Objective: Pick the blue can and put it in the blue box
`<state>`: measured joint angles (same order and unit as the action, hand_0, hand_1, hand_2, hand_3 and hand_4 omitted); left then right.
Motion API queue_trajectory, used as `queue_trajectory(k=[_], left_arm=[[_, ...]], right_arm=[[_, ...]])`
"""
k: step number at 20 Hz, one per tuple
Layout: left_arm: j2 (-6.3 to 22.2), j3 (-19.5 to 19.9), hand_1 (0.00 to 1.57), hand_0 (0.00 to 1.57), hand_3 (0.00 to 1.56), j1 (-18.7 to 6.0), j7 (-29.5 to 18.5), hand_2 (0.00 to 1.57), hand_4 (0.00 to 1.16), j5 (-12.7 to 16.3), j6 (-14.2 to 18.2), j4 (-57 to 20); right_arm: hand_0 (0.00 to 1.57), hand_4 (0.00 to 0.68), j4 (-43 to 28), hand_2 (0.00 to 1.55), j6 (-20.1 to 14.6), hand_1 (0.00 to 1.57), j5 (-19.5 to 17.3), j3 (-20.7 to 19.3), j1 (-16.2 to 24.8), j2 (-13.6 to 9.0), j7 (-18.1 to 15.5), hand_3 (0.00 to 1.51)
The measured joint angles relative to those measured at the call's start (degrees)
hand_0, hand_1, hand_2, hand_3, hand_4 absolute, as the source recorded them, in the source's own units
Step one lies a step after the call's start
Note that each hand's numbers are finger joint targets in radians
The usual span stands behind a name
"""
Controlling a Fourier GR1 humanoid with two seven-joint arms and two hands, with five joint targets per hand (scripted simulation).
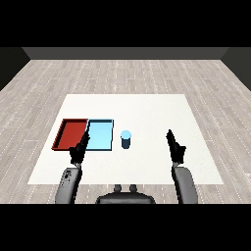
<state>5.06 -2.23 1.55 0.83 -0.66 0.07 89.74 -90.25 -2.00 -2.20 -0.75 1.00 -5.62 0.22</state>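
Observation:
A blue can [126, 139] stands upright on the white table [147, 110], just right of the light blue tray [101, 135]. The red tray [70, 134] lies to the left of the blue one, touching it. My right hand [174, 146] hovers to the right of the can, well apart from it, fingers straight and pointing forward. Over the near edge where the two trays meet is my left hand [79, 149], also with straight fingers and holding nothing.
Both grey forearms [68, 184] come in from the lower corners. Grey wooden floor surrounds the table. The table's near edge runs behind the hands, below the wrists.

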Motion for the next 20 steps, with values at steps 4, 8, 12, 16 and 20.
queue_trajectory(k=[4,8,12,16,20], left_arm=[[-0.4,0.8,0.0,0.0,0.0,-0.1,-0.6,0.0,0.0,-0.5,0.4,0.5],[-1.1,1.3,0.0,0.0,0.0,-1.0,-5.5,0.0,0.0,0.2,-0.1,2.2],[-1.5,2.0,0.0,0.0,0.0,-0.5,-13.3,0.0,0.0,1.3,-1.2,3.4],[-1.3,3.0,0.0,0.0,0.0,-0.3,-18.5,0.0,0.0,2.3,-2.8,2.0],[-1.6,2.5,0.0,0.0,0.0,1.1,-19.2,0.0,0.0,2.4,-3.6,3.9]], right_arm=[[0.0,0.0,-2.4,0.0,1.1,0.0,-0.4,1.1,2.4,0.5,0.1,0.0],[0.0,0.0,-5.6,0.0,5.0,0.0,3.5,2.2,4.2,1.9,-3.5,0.0],[0.0,0.0,-7.8,0.0,8.9,0.0,7.7,3.4,6.4,3.6,-8.9,0.0],[0.0,0.0,-9.0,0.0,12.1,0.0,10.6,2.7,8.1,3.0,-11.4,0.0],[0.0,0.0,-9.0,0.0,12.8,0.0,11.3,2.8,8.1,3.5,-11.9,0.0]])
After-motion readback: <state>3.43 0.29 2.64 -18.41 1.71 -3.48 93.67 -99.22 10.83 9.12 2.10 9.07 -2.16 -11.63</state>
